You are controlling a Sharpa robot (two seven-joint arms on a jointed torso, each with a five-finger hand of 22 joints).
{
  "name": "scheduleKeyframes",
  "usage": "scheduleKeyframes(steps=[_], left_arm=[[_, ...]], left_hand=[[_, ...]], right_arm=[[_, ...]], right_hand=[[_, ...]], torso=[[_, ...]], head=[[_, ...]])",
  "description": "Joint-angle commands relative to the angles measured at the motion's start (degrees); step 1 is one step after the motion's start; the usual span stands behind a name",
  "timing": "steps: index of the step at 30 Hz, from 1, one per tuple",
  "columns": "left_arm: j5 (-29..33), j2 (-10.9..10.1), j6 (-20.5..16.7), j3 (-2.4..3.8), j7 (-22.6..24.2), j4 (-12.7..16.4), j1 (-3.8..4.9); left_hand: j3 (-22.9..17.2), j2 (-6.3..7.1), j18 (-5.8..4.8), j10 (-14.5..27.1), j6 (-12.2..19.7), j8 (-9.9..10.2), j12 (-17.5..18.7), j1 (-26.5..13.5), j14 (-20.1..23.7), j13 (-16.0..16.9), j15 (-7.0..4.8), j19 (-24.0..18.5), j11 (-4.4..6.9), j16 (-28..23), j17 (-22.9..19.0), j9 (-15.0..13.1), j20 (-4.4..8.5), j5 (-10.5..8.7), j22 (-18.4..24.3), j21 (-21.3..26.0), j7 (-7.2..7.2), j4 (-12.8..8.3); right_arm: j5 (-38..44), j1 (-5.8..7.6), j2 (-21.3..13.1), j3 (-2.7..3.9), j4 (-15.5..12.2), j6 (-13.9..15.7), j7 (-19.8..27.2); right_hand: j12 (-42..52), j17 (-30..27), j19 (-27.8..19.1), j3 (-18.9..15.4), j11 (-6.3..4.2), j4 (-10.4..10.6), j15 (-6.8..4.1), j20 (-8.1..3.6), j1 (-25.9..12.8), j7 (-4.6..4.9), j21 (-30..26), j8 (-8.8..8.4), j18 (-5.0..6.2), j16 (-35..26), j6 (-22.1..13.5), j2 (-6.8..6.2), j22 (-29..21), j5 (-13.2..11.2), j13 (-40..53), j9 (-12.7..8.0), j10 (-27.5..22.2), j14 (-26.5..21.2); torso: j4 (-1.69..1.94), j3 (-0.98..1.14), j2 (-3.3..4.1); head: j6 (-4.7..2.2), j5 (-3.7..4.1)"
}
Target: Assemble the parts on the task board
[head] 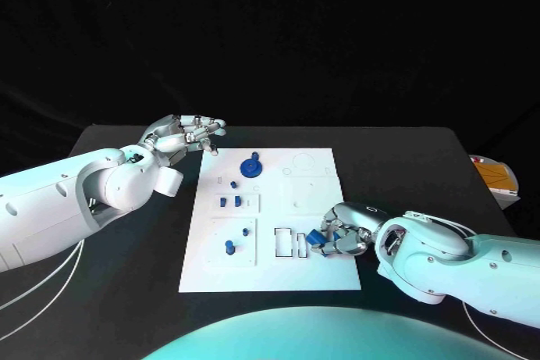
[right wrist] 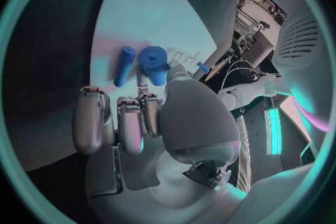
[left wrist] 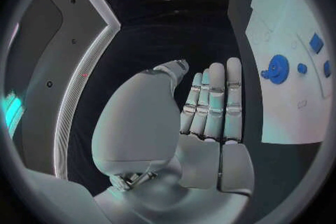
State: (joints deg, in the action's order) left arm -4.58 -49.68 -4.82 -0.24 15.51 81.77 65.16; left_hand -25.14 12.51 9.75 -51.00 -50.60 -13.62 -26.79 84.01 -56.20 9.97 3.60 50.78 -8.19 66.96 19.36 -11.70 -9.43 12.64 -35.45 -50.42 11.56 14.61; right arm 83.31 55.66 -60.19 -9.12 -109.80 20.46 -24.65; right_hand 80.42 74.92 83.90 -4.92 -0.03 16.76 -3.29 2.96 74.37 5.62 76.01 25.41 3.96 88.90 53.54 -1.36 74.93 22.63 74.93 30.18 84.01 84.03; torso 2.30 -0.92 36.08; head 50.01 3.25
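Observation:
The white task board [head: 321, 278] lies in the middle of the black table. A blue round gear-like part [head: 251, 168] sits near its far edge, and several small blue parts [head: 231, 200] lie down its left side. My right hand [head: 344, 230] hovers over the board's right edge and pinches a blue round-headed part [head: 314, 239] [right wrist: 154, 63] between thumb and finger. A blue cylinder [right wrist: 125, 65] is just beside it. My left hand [head: 186, 132] hovers off the board's far left corner and holds nothing. Its fingers [left wrist: 217, 101] are straight. The gear [left wrist: 278, 69] stands beside it on the board [left wrist: 294, 117].
Rectangular slots [head: 289, 243] are cut in the board right by the right hand. A white tray with an orange thing [head: 495, 177] sits at the table's right edge. Bare black table [head: 124, 297] runs along the board's left side.

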Motion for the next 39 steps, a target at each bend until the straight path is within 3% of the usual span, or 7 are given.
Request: scheduleKeyframes(steps=[1, 7, 19, 23, 26, 33, 39], left_arm=[[0.14, 0.14, 1.01, 0.04, 0.19, 0.07, 0.02], [0.14, 0.37, 1.16, 0.04, 0.15, 0.07, 0.01], [0.14, 0.55, 1.37, 0.03, 0.14, 0.53, -0.06], [0.14, 0.57, 1.31, 0.03, 0.10, 0.55, -0.06], [0.13, 0.55, 1.25, 0.03, -0.04, 0.53, -0.07], [0.11, 0.50, 1.08, 0.02, -0.07, 0.59, -0.06], [-0.49, 0.67, 0.72, 0.02, 0.30, 0.52, -0.06]], left_hand=[[0.05, -0.10, 0.76, 0.40, 0.51, -0.39, -0.28, 0.01, 0.08, -0.05, 0.48, 0.25, 0.06, -0.40, 0.07, -0.10, -0.19, 0.20, 0.06, 0.28, 0.08, -0.03], [0.05, -0.13, 0.75, 0.43, 0.53, -0.42, -0.32, -0.02, 0.09, -0.06, 0.48, 0.24, 0.06, -0.40, 0.08, -0.12, -0.19, 0.21, 0.06, 0.30, 0.09, 0.00], [0.05, -0.13, 0.75, 0.43, 0.53, -0.42, -0.32, -0.02, 0.09, -0.06, 0.48, 0.24, 0.06, -0.40, 0.08, -0.12, -0.19, 0.21, 0.06, 0.30, 0.09, 0.00], [0.05, -0.13, 0.75, 0.43, 0.53, -0.42, -0.32, -0.02, 0.09, -0.06, 0.48, 0.24, 0.06, -0.40, 0.08, -0.12, -0.19, 0.21, 0.06, 0.30, 0.09, 0.00], [0.05, -0.14, 0.75, 0.46, 0.59, -0.45, -0.38, -0.09, 0.10, -0.08, 0.49, 0.24, 0.05, -0.40, 0.09, -0.14, -0.20, 0.21, 0.07, 0.33, 0.09, 0.05], [0.05, -0.14, 0.75, 0.46, 0.59, -0.45, -0.38, -0.09, 0.10, -0.08, 0.49, 0.24, 0.05, -0.40, 0.09, -0.14, -0.20, 0.21, 0.07, 0.33, 0.09, 0.05], [0.00, -0.13, 0.76, 0.51, 0.67, -0.45, -0.43, 0.04, 0.10, -0.09, 0.48, 0.25, 0.07, -0.40, 0.10, -0.16, -0.20, 0.25, 0.07, 0.34, 0.07, -0.04]], right_arm=[[-1.79, 0.52, -0.21, 0.09, -0.78, 3.03, 0.04], [-3.85, 2.04, 0.16, 0.17, -1.09, 2.62, -0.06], [-7.08, 2.52, 3.74, 0.20, -0.68, 0.37, 0.13], [-7.93, 2.50, 5.13, 0.18, -0.16, -1.40, 0.18], [-8.27, 2.42, 5.84, 0.17, 0.07, -2.04, 0.11], [-8.39, 2.31, 7.21, 0.15, 0.76, -2.22, -0.33], [-8.01, 2.29, 7.89, 0.15, 1.39, -2.64, -0.71]], right_hand=[[0.38, 11.83, 0.60, 0.49, -0.27, 0.05, -0.51, -0.40, 1.29, -1.67, 0.33, 0.53, -0.94, 0.23, 2.28, 1.08, 7.40, 0.41, 6.30, 0.73, 0.79, 5.34], [0.53, 12.03, 0.72, 0.59, -0.35, 0.03, -0.57, -0.47, 1.08, -1.77, 0.62, 0.49, -1.01, 0.28, 2.45, 1.46, 7.59, 0.63, 6.48, 0.84, 0.90, 5.37], [0.60, 12.17, 0.75, 0.48, -0.47, 0.08, -0.70, -0.61, 0.13, -1.88, 0.63, 0.53, -1.02, 0.32, 2.85, 2.00, 7.66, 0.30, 6.62, 1.18, 1.02, 5.40], [0.55, 12.27, 0.79, -0.16, -0.53, 0.10, -0.77, -0.71, -1.70, -1.94, 0.63, 0.42, -1.03, 0.35, 3.07, 2.54, 7.76, -1.27, 6.68, 1.65, 1.09, 5.42], [0.61, 12.59, 0.93, -1.12, -0.54, 0.06, -0.77, -0.74, -3.42, -1.95, 0.84, 0.27, -1.09, 0.43, 3.25, 3.43, 8.00, -5.57, 6.88, 2.24, 1.25, 5.49], [0.52, 12.83, 1.07, -4.01, -0.68, 0.09, -0.88, -0.81, -6.53, -2.16, 0.96, 0.36, -1.13, 0.49, 3.78, 4.86, 8.28, -9.38, 7.06, 3.52, 1.41, 5.53], [0.41, 12.90, 1.10, -5.10, -0.77, 0.09, -0.94, -0.86, -7.13, -2.27, 0.96, 0.55, -1.14, 0.51, 4.06, 5.25, 8.35, -10.18, 7.06, 4.03, 1.41, 5.54]], torso=[[-0.03, -0.07, 0.00], [0.26, -0.11, -0.06], [0.26, -0.19, -0.07], [0.31, -0.16, 0.02], [0.37, -0.14, 0.00], [0.17, -0.14, 0.07], [0.32, -0.13, 0.03]], head=[[-0.01, 0.14], [-0.01, 0.30], [-0.01, 0.07], [-0.01, 0.21], [-0.01, 0.18], [-0.11, 0.03], [-0.01, 0.33]])
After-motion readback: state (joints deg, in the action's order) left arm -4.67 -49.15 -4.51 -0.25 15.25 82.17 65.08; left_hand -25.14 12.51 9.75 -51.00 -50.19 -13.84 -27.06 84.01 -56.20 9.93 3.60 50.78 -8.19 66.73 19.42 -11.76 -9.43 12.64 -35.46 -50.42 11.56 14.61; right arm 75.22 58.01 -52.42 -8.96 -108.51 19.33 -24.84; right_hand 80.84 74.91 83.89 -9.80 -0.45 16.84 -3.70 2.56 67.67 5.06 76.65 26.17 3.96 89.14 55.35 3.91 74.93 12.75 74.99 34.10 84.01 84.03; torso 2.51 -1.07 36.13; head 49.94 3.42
